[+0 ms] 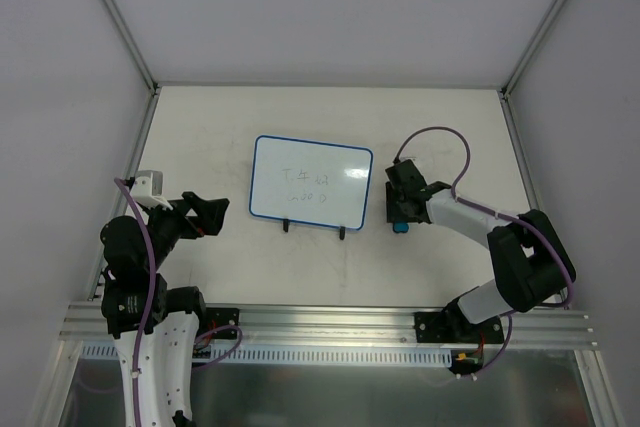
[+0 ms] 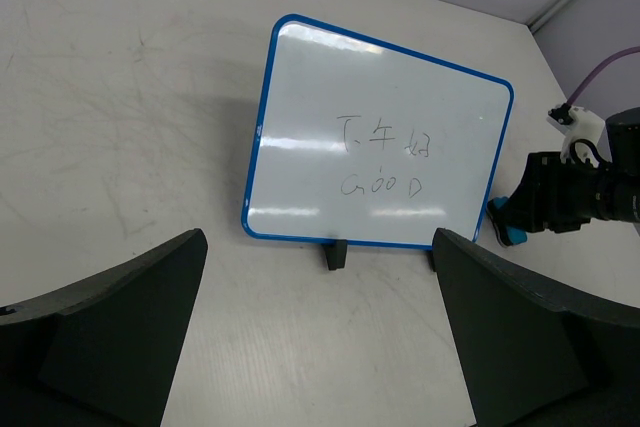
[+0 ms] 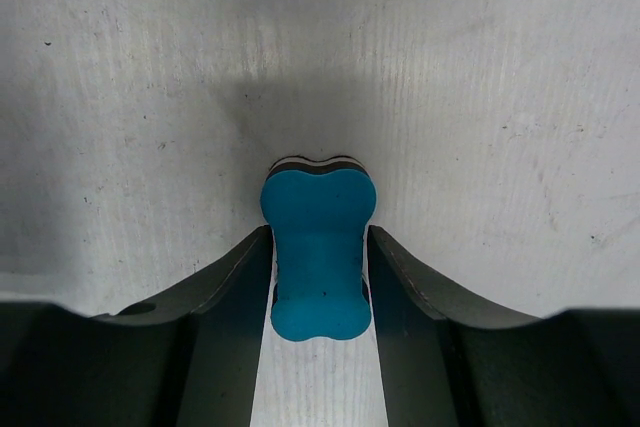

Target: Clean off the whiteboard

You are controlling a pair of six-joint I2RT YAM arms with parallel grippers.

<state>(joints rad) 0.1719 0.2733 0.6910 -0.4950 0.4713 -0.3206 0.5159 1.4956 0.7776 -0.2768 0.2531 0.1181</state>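
Standing nearest, the left gripper (image 1: 207, 215) hovers with jaws spread wide. The right gripper (image 1: 401, 215) is down at the table (image 1: 200, 127), both fingers against the sides of a blue eraser (image 3: 318, 257). Just left of it, mid-table, the whiteboard (image 2: 375, 147) leans back on two black feet (image 2: 336, 254). Lower handwriting reads "GOOD"; the upper line reads "下午好".

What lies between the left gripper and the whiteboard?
Only bare tabletop lies between the left gripper and the whiteboard. Both the top view and the left wrist view show this.
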